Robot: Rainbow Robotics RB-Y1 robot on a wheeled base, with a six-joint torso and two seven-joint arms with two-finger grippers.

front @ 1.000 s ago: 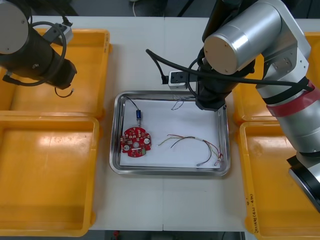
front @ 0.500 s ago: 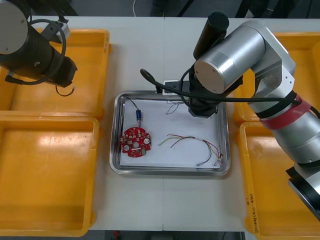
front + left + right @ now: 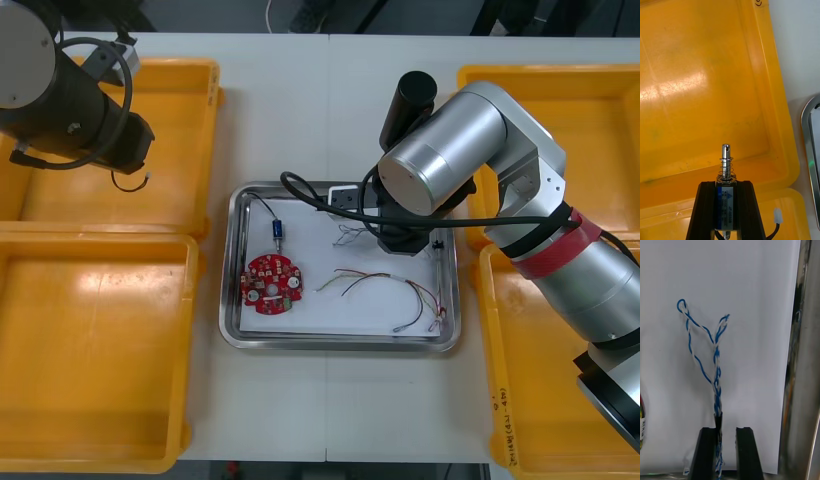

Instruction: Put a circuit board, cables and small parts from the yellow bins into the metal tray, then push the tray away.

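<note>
The metal tray (image 3: pixel 340 343), white inside, holds a round red circuit board (image 3: pixel 272 284), a small metal part with a blue body (image 3: pixel 277 230) and thin red and yellow cables (image 3: pixel 385 285). My right gripper (image 3: pixel 721 431) is opening around a twisted blue and white cable (image 3: pixel 717 363). The cable's loose ends spread over the white floor close to the tray's wall (image 3: pixel 805 371), at the tray's far side (image 3: pixel 350 232). My left gripper (image 3: pixel 725 185) is shut on a small metal part (image 3: pixel 726 168) with a spring and pin. It hovers over the far left yellow bin (image 3: pixel 696 75).
Two yellow bins stand at the left (image 3: pixel 100 350) and two at the right (image 3: pixel 530 400). The big right arm (image 3: pixel 450 170) overhangs the tray's far right corner. The left arm (image 3: pixel 70 100) sits above the far left bin (image 3: pixel 190 110). The tray's rim (image 3: pixel 807 123) shows beside that bin.
The right arm has swung down and inward over the tray, bringing the blue and white cable onto the white floor. The left arm has stayed put.
</note>
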